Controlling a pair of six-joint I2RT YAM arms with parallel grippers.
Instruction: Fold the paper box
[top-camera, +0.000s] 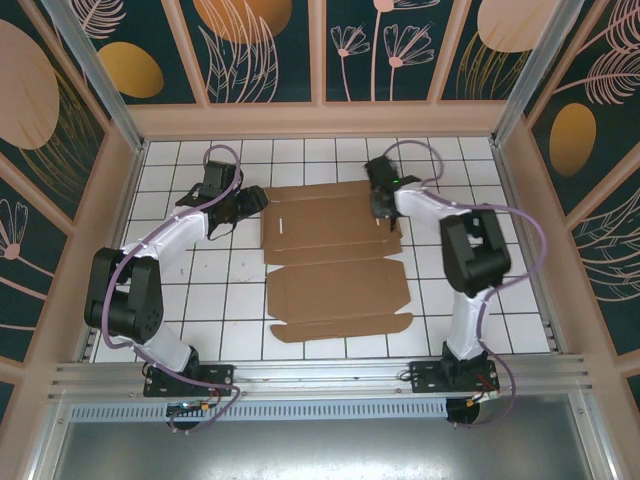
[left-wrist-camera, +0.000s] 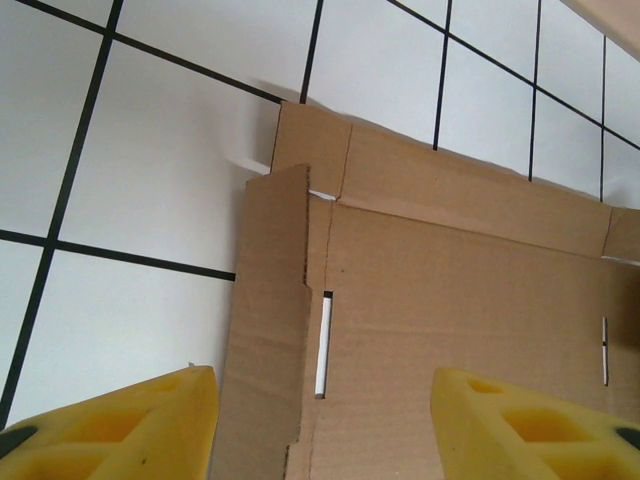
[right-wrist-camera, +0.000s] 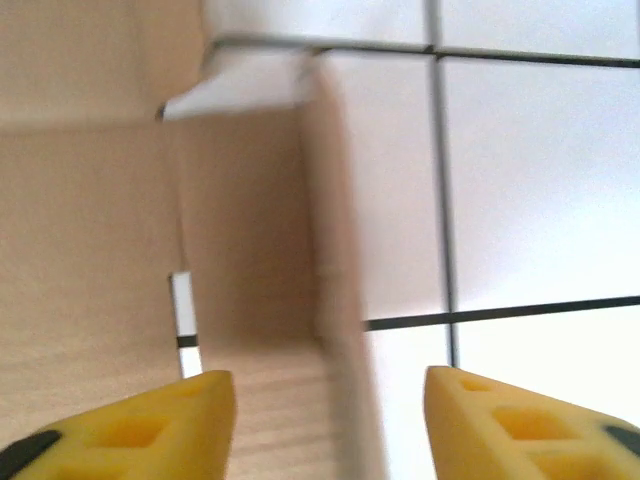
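Paper box (top-camera: 335, 270), far half between left gripper (top-camera: 257, 204) and right gripper (top-camera: 382, 214)

The paper box (top-camera: 335, 265) lies flat in the middle of the bench (top-camera: 180, 300). The left pincer (top-camera: 256, 204) sits at its far left corner, the right pincer (top-camera: 380, 211) at its far right corner.

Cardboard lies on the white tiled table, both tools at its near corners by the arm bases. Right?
No. The top view shows the left tool and right tool at the far corners of the paper box, away from the bases. It does lie on the white tiled table.
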